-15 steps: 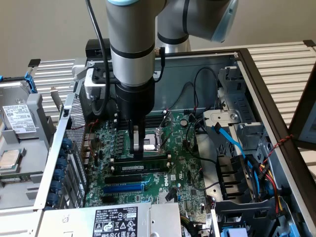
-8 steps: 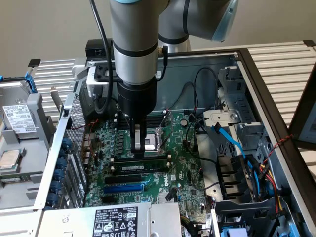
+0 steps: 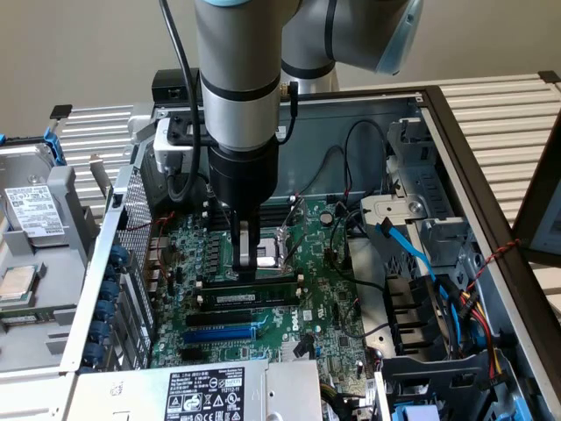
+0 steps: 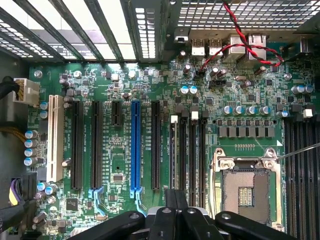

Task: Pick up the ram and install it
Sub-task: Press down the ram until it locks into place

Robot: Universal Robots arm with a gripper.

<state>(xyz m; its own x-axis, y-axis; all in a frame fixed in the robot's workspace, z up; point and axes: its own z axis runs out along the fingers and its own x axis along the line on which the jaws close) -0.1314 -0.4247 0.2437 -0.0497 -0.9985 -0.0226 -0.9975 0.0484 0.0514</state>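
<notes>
Exterior view: your tool point(image 3: 247, 260), fingers closed and holding nothing, hovers at mid-frame just above the long green ram stick point(image 3: 252, 298) sitting in its black slot. You're installing it; next needs firm, even downward pressure.

Readable markings: very few from where I'm driving.

In the exterior view I see a black label point(image 3: 208, 393) on the silver power supply housing point(image 3: 289, 386), nearer the camera than my gripper point(image 3: 247, 263); it carries rows of small certification symbols and fine print that I cannot make out. A white strip label on the ram point(image 3: 250, 298), just below my tool, has print too small to read. Off to the exterior view's left, a hard drive point(image 3: 35, 210) has a white label with illegible lines. On the motherboard point(image 4: 120, 150) in the wrist view, I see faint white silkscreen lettering between the slots, unreadable.
</notes>
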